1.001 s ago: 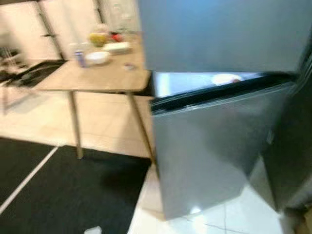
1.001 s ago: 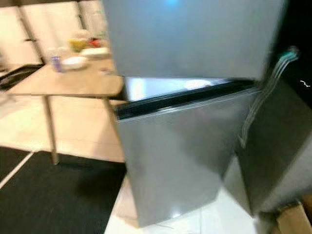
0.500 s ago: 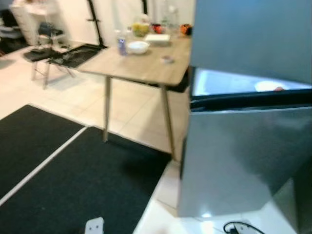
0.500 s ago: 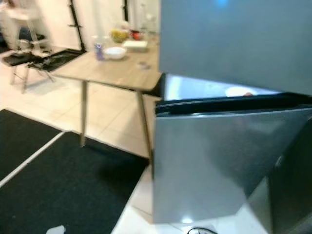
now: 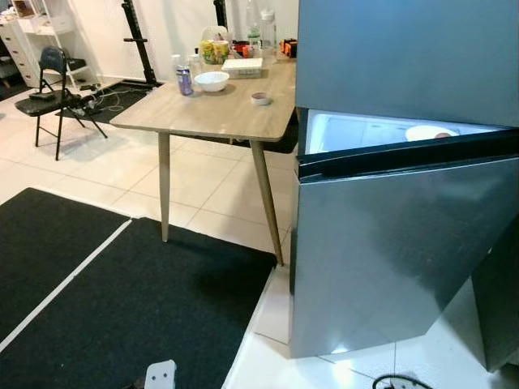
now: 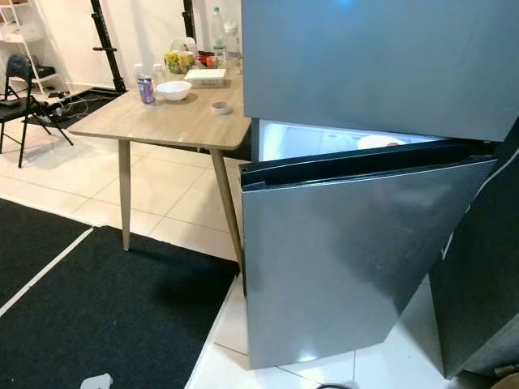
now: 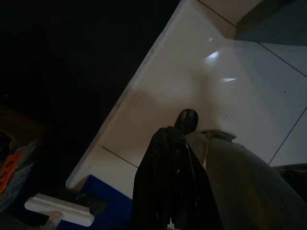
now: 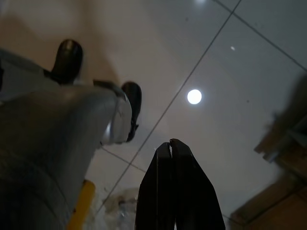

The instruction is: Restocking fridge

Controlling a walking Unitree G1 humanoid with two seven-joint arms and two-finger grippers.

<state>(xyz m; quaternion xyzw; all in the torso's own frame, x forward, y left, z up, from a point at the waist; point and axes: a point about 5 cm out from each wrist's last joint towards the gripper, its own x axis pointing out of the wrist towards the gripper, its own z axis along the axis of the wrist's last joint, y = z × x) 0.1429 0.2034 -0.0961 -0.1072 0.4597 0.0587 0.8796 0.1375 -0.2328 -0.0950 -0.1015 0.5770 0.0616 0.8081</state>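
Fridge (image 5: 389, 243) was right in front in the left eye view, lower door (image 5: 397, 251) hanging partly open with the lit inside showing and a white plate (image 5: 430, 133) on the shelf in there. The stuff to restock was well away from both hands, up on the wooden surface (image 5: 207, 117): a can (image 5: 184, 81), a white bowl (image 5: 212, 80), a small dish (image 5: 261, 98), some bottles and a flat box (image 5: 243, 66) at the back. A black mat (image 5: 122, 308) covered the floor between.

Right eye view was the same scene, just shifted. The door stuck out at an angle, so I'd guess the big risk was clipping it while walking to the surface, which would swing it or knock the plate. The mat edge also looked like something to trip on.

Left wrist view was dark. The left hand (image 7: 175, 158) hung down by the robot's leg over white floor tile (image 7: 249, 76), fingers pressed together, holding nothing. A blue thing and a white brush-like handle (image 7: 60, 211) lay on the floor close under it, so a careless step could kick those.

Right wrist view had the right hand (image 8: 171, 158) also hanging over tile, fingers together and empty, with a cardboard box (image 8: 283, 191) near it. With the hands that low, reaching the cluttered surface could tip the can or bottles.
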